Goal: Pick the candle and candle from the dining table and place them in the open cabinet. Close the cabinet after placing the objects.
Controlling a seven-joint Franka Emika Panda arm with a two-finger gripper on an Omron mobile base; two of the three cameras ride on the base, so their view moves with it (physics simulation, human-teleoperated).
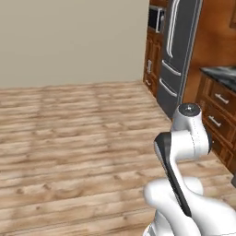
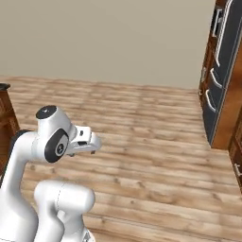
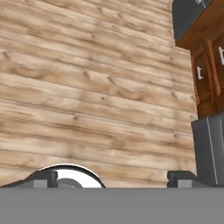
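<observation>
Gripper [image 3: 111, 178] stood spread wide with nothing between its tips, arm folded over bare wood floor [image 1: 69, 138]; likely tucked for driving, near the dark fridge [image 1: 177, 50].

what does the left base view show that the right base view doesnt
Left base view alone: a dark counter top over wooden drawers with short silver handles, and a microwave set in the cabinetry. Right base view alone: a piece of dark-topped wooden furniture at its left edge. Both: the dark grey fridge, the plank floor, the beige wall.
</observation>
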